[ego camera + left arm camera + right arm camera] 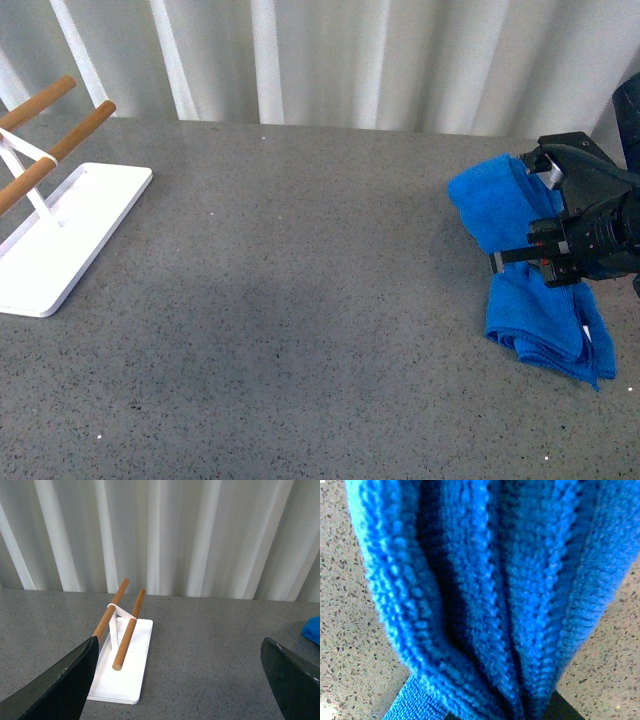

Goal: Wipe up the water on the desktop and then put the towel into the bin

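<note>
Blue towel (530, 320) | clamped in right hand (530, 210) | left hand (180, 680) spread wide, empty

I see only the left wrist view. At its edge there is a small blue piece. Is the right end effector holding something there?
Observer: Yes. In the front view the right end effector is shut on the bright blue fluffy microfibre towel, pinching it around its middle, at the far right of the table.
Operator: Thank you. Does the towel lie flat and spread?
Observer: No. The right wrist view shows it bunched into thick folds, with the dark-grey speckled stone-look desktop visible on both sides of it. Its lower part touches the surface.
</note>
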Tool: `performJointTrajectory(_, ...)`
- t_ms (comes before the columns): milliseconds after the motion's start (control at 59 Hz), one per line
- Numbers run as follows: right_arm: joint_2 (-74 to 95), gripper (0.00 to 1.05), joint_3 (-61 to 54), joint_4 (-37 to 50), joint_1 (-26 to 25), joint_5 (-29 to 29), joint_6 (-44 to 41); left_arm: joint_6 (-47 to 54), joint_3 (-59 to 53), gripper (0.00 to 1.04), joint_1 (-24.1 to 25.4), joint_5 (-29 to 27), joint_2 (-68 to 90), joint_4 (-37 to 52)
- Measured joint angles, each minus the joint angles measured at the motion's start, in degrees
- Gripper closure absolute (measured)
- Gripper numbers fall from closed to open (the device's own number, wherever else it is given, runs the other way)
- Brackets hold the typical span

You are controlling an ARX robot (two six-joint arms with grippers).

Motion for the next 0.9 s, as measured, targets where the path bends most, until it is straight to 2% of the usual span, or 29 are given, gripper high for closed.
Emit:
performJointTrajectory(237,-0.7,1.0,-2.5,2.0,-2.0,-0.6,0.2,0.0,0.0,0.07,0.0,0.0,0.0,0.0)
performJointTrajectory(492,-1.5,1.0,-2.6,1.3,-7.8,0.6,-1.1,0.0,0.0,0.07,0.0,0.0,0.0,0.0)
performJointTrajectory(644,1.7,1.0,1.7,0.5,-10.6,3.2,-2.9,0.0,0.0,0.07,0.0,0.0,0.0,0.0)
performJointTrajectory(898,9.1,1.0,11.9,-2.0,-10.9,6.2,-5.5,0.0,0.0,0.07,0.0,0.0,0.0,0.0)
